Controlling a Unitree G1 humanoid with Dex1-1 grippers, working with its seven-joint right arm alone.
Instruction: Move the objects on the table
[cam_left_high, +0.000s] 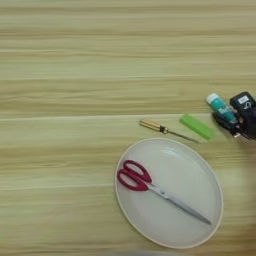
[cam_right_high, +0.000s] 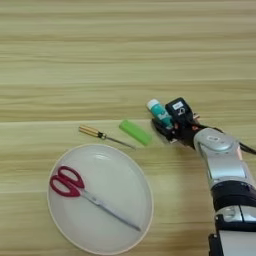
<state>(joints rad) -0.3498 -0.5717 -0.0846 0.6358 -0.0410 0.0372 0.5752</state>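
Observation:
A white tube with a teal label (cam_right_high: 160, 113) lies tilted near the table's right side, cap pointing up-left. My right gripper (cam_right_high: 169, 119) is opening around it, one black finger on each side; it also shows at the right edge of the left eye view (cam_left_high: 234, 114). The silver forearm (cam_right_high: 222, 160) comes in from the bottom right. Red-handled scissors (cam_left_high: 150, 185) lie inside the large round beige plate (cam_left_high: 190, 165), blades pointing down-right. The plate rests on the wooden table (cam_left_high: 75, 75), below and left of the gripper.
A small screwdriver with a yellow-brown handle (cam_left_high: 162, 130) lies just above the plate's rim. A flat green block (cam_left_high: 196, 126) sits between the screwdriver and the tube, close to the gripper's left.

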